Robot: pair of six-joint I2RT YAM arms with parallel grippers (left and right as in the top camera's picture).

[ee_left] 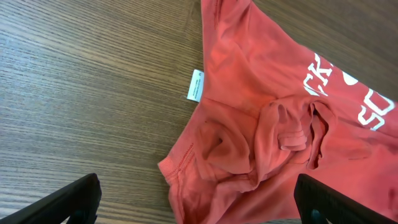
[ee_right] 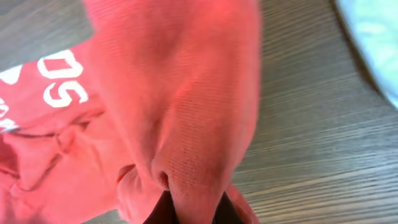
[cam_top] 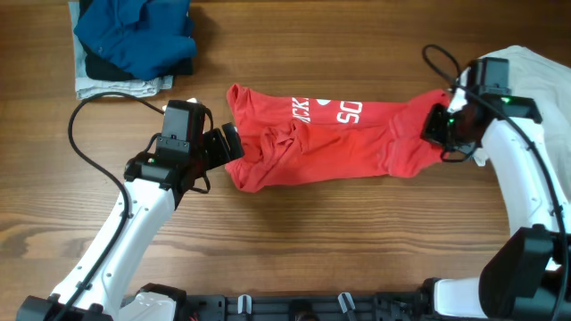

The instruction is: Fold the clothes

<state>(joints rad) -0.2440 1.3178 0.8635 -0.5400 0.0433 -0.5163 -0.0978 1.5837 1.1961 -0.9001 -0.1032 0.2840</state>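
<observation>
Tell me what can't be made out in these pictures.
Overhead: red T-shirt lettering, partly folded under its cloth.
Right wrist: right gripper fingers, mostly covered by the pinched shirt, cut by the bottom edge.
Overhead: white shirt, cut by the right edge.
Overhead: blue garment, cut by the top edge.

The long brown wooden bench (cam_top: 357, 241) shows fine straight grain under a smooth, low-sheen finish. The red short-sleeved cloth T-shirt (cam_top: 312, 147) is a soft, matt knit, and its weave is too fine to see up close. Its white printed lettering (cam_top: 348, 112) looks flatter and smoother than the cloth. The left pincer (cam_top: 230, 143) has dull black plastic fingers (ee_left: 71, 200), and the white left arm shell (cam_top: 134, 223) is glossy plastic. The rumpled blue garment (cam_top: 134, 31) is matt cloth.
</observation>
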